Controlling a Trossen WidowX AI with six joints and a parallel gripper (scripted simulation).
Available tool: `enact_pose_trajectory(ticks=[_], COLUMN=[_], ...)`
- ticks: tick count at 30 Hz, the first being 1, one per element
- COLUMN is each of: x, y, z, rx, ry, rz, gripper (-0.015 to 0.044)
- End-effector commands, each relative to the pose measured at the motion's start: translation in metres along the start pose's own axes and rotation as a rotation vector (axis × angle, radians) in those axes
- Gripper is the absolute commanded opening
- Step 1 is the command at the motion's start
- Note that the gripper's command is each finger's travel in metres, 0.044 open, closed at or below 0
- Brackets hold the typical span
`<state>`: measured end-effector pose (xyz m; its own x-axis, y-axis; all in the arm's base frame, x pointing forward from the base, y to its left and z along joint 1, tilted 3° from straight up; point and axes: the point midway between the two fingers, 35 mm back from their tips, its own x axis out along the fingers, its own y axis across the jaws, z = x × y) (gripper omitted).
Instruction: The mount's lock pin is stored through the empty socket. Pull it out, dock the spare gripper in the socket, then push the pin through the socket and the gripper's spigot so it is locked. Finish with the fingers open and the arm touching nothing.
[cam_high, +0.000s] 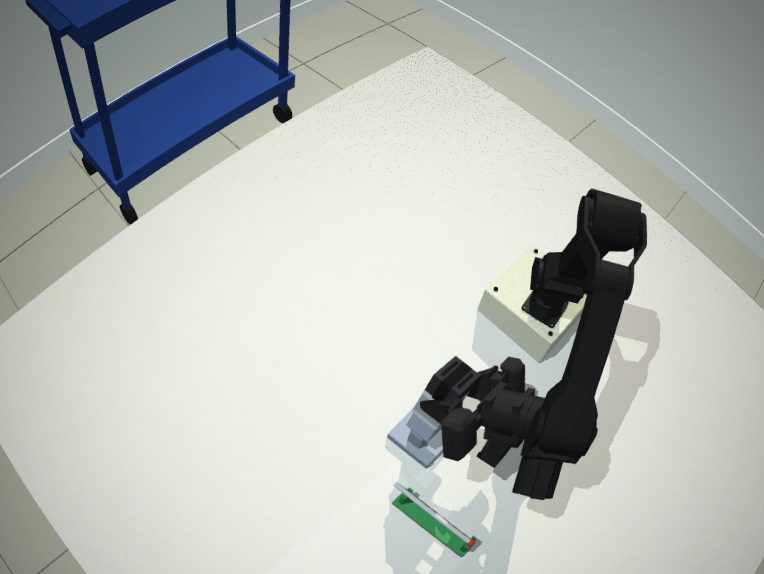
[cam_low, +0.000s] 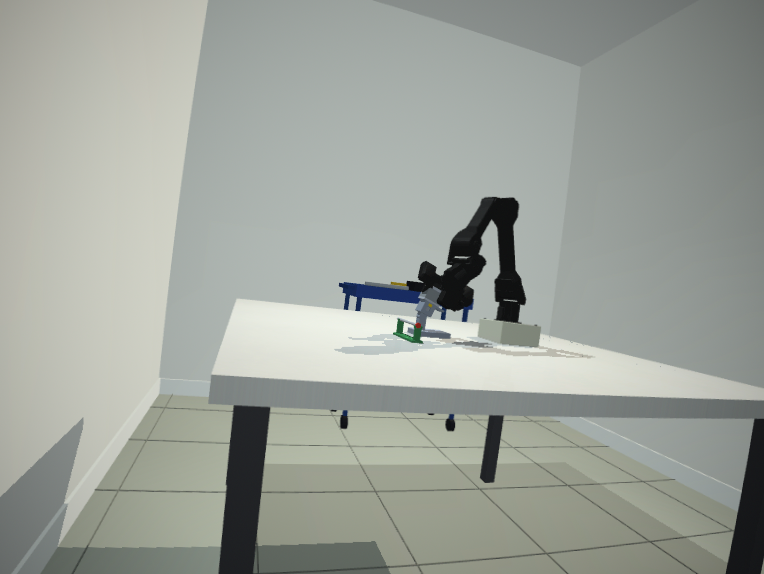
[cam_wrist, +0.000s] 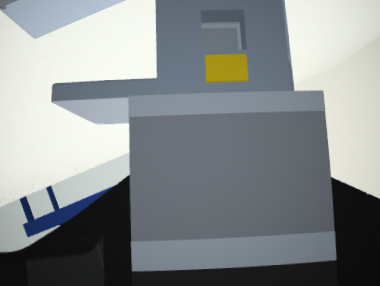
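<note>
My gripper (cam_high: 440, 407) (cam_wrist: 217, 174) is shut on the spare gripper (cam_low: 433, 295) (cam_wrist: 230, 170), a grey block. Its spigot is inside the tilted socket (cam_high: 423, 424) (cam_wrist: 180, 40) of the mount, hidden but for what shows through the socket's side window. In the wrist view the block's edge meets the socket's rim, with no gap visible. A yellow patch (cam_wrist: 226, 68) (cam_low: 430, 305) marks the socket beside the window. The mount's base plate (cam_high: 404, 439) (cam_low: 440, 333) stands on the table. The silver lock pin (cam_high: 435, 514), with its red end (cam_high: 471, 542) (cam_low: 418, 325), lies across a green stand (cam_high: 426, 523) (cam_low: 416, 336).
The arm's pale base block (cam_high: 511, 320) (cam_low: 509, 333) stands behind the mount in the top view. The green stand is close to the mount's front side there. A blue cart (cam_high: 179, 111) (cam_low: 376, 293) stands on the floor beyond the table (cam_high: 247, 345) (cam_low: 308, 357).
</note>
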<state>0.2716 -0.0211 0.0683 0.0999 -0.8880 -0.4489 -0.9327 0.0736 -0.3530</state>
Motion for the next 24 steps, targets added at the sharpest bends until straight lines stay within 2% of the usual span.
enact_pose_trajectory(ticks=[1, 18, 24], x=[-0.0001, -0.0001, -0.0046], y=[0.0001, 0.0001, 0.0001], z=[0.0, 0.0, -0.0077], rx=[0.0, 0.0, 0.0], ry=[0.0, 0.0, 0.0], rz=[0.001, 0.001, 0.0], gripper=[0.0, 0.044, 0.044])
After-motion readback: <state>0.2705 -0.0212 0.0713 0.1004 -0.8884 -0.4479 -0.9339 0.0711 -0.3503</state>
